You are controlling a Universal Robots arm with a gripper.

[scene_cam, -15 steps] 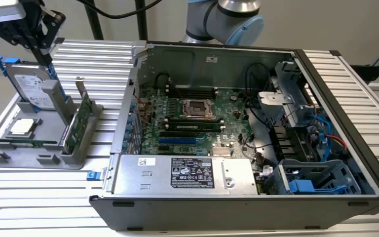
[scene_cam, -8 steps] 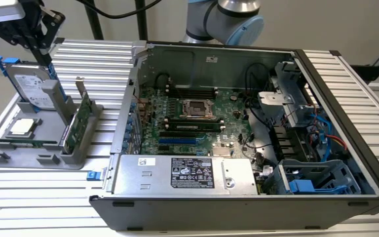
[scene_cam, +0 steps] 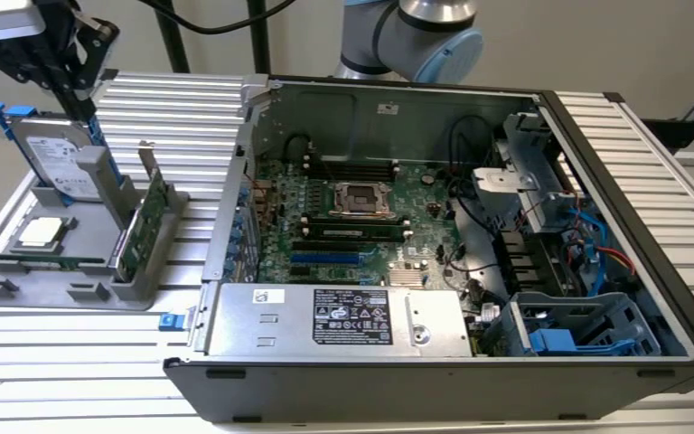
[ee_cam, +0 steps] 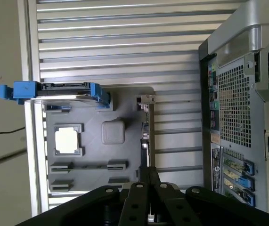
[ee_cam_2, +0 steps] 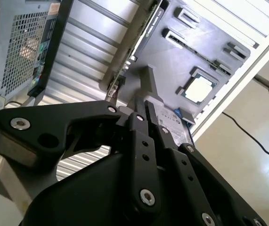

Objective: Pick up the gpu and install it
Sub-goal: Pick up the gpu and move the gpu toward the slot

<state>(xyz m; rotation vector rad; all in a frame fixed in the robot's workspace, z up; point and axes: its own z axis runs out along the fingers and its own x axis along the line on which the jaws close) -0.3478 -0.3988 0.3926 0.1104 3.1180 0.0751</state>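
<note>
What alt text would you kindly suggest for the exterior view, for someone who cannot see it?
The arm's black tool hangs above a grey holder at the exterior view's left, where the flat green gpu card stands upright beside a silver hard drive in a blue frame. An open black computer case lies to the holder's right.

Labels on the power supply and hard drive.

A ribbed aluminium worktop [scene_cam: 70,362] stands before a plain beige wall [scene_cam: 588,41]. In the second wrist view the pale floor [ee_cam_2: 247,188] catches light, with a black cable [ee_cam_2: 249,134] lying across it.
</note>
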